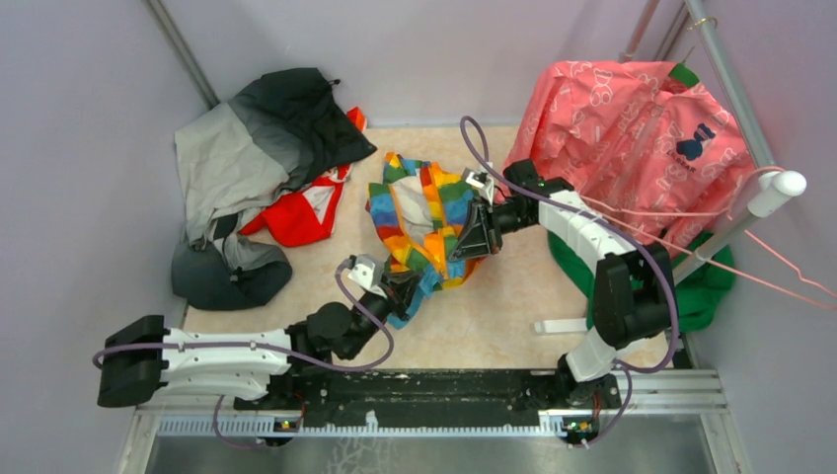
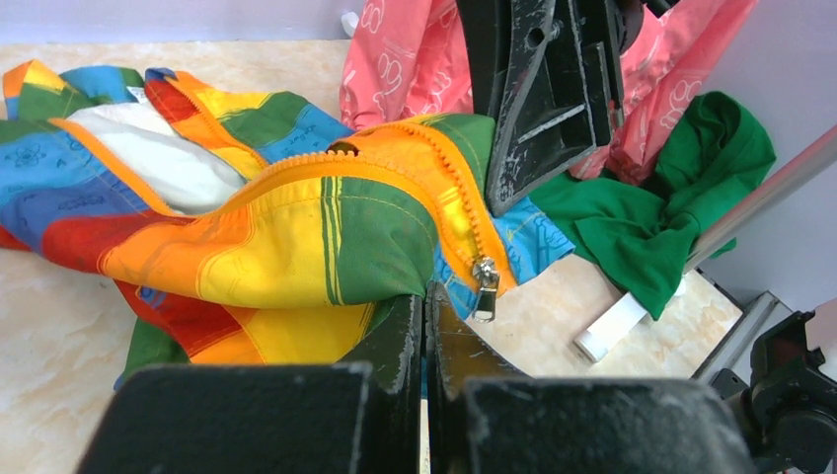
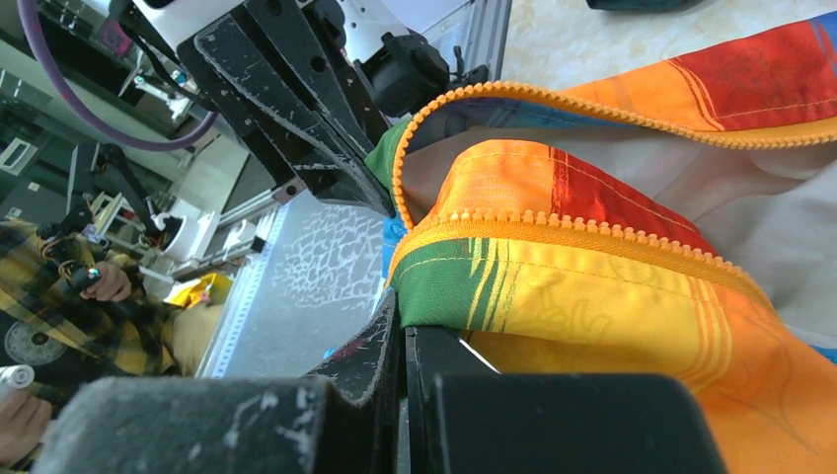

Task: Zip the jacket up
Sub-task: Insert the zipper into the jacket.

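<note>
The rainbow-striped jacket point(image 1: 426, 219) lies crumpled at the table's middle, its pale lining showing. My left gripper point(image 1: 407, 292) is shut on the jacket's near hem; in the left wrist view point(image 2: 425, 299) its jaws pinch fabric just left of the silver zipper pull point(image 2: 484, 283), which hangs at the low end of the orange zipper point(image 2: 395, 163). My right gripper point(image 1: 472, 240) is shut on the jacket's right edge; in the right wrist view point(image 3: 403, 324) its jaws pinch the green-and-yellow hem below the orange zipper teeth point(image 3: 553, 222). The zipper is open above the pull.
A grey-and-black jacket point(image 1: 247, 158) and a red garment point(image 1: 301, 212) lie at the back left. A pink patterned garment point(image 1: 632, 128) hangs on a rack point(image 1: 760, 207) at the right, with green cloth point(image 1: 706, 281) below it. A white bar point(image 1: 563, 325) lies near the right arm's base.
</note>
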Action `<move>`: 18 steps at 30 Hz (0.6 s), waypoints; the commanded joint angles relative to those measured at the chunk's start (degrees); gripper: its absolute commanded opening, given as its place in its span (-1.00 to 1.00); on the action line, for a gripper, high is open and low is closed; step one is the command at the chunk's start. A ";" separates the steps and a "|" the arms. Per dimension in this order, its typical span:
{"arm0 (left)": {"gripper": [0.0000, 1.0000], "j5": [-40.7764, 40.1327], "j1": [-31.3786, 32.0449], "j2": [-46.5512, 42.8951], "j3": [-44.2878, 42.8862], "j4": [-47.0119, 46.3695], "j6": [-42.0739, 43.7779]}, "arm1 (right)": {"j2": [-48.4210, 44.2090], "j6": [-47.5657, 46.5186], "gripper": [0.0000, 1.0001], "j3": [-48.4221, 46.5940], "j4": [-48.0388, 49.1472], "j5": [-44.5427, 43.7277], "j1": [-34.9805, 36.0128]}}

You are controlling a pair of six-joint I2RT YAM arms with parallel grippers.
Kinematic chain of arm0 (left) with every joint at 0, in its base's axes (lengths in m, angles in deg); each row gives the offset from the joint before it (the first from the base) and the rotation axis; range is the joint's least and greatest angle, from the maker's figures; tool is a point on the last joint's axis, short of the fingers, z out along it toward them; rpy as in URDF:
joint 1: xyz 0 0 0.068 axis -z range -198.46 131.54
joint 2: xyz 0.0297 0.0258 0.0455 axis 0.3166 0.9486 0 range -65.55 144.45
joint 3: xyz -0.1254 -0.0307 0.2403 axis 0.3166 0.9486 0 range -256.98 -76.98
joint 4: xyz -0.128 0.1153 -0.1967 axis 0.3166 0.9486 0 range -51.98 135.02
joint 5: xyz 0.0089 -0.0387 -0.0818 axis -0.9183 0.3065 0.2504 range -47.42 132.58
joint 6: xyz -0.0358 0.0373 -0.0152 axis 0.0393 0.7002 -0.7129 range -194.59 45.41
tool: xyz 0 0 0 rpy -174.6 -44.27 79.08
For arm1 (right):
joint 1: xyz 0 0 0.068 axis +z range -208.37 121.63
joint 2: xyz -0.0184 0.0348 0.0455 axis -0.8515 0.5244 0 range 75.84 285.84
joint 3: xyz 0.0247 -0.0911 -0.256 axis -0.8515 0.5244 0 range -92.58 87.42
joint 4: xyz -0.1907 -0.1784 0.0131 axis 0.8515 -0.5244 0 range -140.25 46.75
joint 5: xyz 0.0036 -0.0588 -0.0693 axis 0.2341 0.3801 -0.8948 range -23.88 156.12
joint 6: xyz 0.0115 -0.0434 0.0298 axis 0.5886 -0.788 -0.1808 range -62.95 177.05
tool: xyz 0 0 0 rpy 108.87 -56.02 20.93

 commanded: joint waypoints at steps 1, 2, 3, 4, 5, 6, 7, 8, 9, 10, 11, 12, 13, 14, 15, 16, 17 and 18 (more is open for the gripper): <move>-1.00 8.31 -3.01 -1.77 -3.79 7.61 0.38 | -2.30 -2.51 -1.00 -2.06 0.48 1.44 1.65; -1.00 10.32 -4.24 -1.94 -4.44 9.44 -0.19 | -2.67 -2.57 -1.00 -1.94 0.70 0.83 2.07; -1.00 12.21 -5.24 -2.07 -5.15 11.56 -0.86 | -3.07 -2.50 -1.00 -1.85 0.95 0.51 2.30; -1.00 14.32 -6.29 -2.25 -5.86 13.21 -1.05 | -3.24 -2.49 -1.00 -1.81 1.10 0.42 2.44; -1.00 16.05 -7.36 -2.20 -6.61 15.29 -1.52 | -3.45 -2.53 -1.00 -1.88 1.15 0.33 2.48; -1.00 17.79 -8.58 -2.23 -7.24 17.38 -2.10 | -3.49 -2.50 -1.00 -2.03 1.14 0.19 2.51; -1.00 19.75 -9.72 -2.34 -7.64 19.51 -2.61 | -3.64 -2.54 -1.00 -2.13 1.14 -0.07 2.51; -1.00 22.27 -10.91 -2.53 -7.88 20.68 -3.45 | -3.79 -2.62 -1.00 -2.07 1.22 -0.36 2.47; -1.00 25.09 -12.23 -2.61 -7.88 21.40 -4.35 | -3.88 -2.54 -1.00 -2.02 1.34 -0.56 2.46; -1.00 28.03 -13.68 -2.70 -7.80 21.82 -5.42 | -3.95 -2.39 -1.00 -1.99 1.66 -0.72 2.46; -1.00 31.14 -14.91 -2.77 -7.65 21.92 -6.33 | -4.01 -2.10 -1.00 -1.90 1.97 -0.77 2.48; -1.00 34.11 -16.10 -2.53 -7.52 21.97 -6.98 | -4.07 -1.79 -1.00 -1.85 2.33 -0.89 2.46; -1.00 36.74 -17.07 -2.17 -7.59 22.39 -7.71 | -4.10 -1.29 -1.00 -1.76 2.84 -1.07 2.46; -1.00 38.97 -17.87 -1.79 -7.73 22.90 -8.00 | -4.18 -0.72 -1.00 -1.71 3.29 -1.27 2.46; -1.00 40.79 -18.43 -1.31 -7.75 23.00 -8.09 | -4.29 -0.39 -1.00 -1.53 3.60 -1.42 2.50; -1.00 43.52 -18.90 -1.03 -7.75 23.15 -8.28 | -4.42 0.04 -1.00 -1.35 4.22 -1.66 2.53; -1.00 45.69 -19.21 -0.69 -7.70 23.13 -8.39 | -4.59 0.91 -1.00 -1.07 5.07 -1.92 2.49; -1.00 46.90 -19.52 -0.43 -7.67 23.07 -8.55 | -4.78 1.57 -1.00 -0.50 6.03 -2.02 2.46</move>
